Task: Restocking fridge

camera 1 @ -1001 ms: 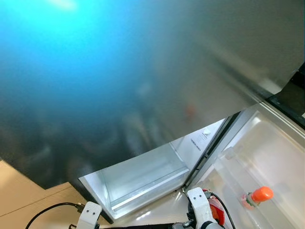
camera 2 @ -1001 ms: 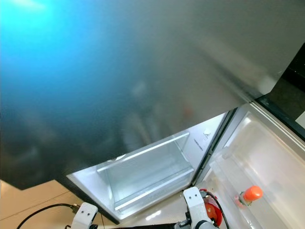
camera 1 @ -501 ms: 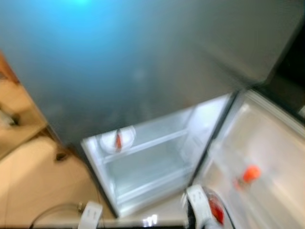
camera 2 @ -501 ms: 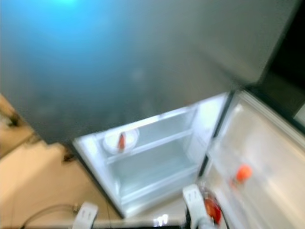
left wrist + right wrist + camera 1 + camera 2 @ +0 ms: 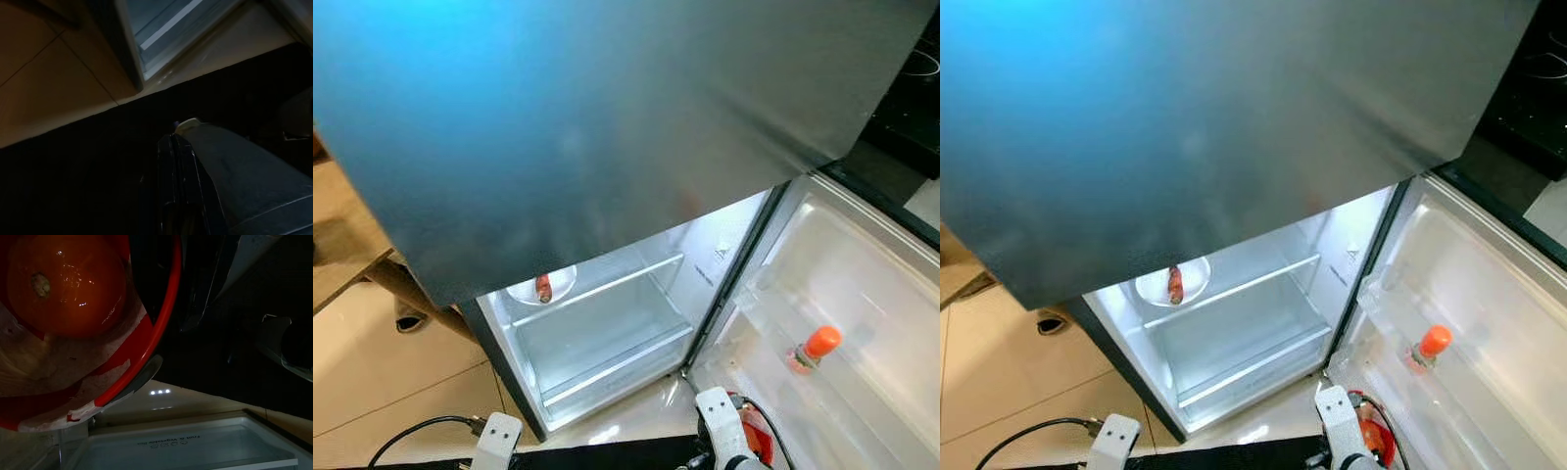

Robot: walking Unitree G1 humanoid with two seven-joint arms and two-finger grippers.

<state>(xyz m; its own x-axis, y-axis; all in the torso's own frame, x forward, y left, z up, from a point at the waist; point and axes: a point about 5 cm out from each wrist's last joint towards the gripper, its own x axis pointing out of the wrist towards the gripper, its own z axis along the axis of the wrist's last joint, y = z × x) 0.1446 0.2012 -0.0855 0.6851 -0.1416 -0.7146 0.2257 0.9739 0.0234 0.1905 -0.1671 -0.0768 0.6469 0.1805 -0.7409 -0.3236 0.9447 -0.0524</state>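
The fridge's lower compartment (image 5: 607,338) stands open and lit, with bare glass shelves. On its upper shelf at the left sits a white plate (image 5: 1191,275) holding a small red-orange item (image 5: 1175,285). The open door (image 5: 862,284) on the right holds a bottle with an orange cap (image 5: 813,347) in its shelf. Low in front of the fridge, my right gripper (image 5: 751,448) is shut on a red bowl (image 5: 142,340) with an orange fruit (image 5: 68,281) inside. My left gripper (image 5: 177,147) hangs idle and shut near the floor.
The closed steel upper door (image 5: 607,117) looms over the view. A black cable (image 5: 411,434) runs from my left gripper above the tiled floor. A wooden leg (image 5: 411,289) and a dark shoe (image 5: 409,319) are left of the fridge. A black cooktop (image 5: 911,93) is at the far right.
The camera has shifted and the blur has cleared, so the shelf with the plate has come into sight. The bowl stays in my right gripper.
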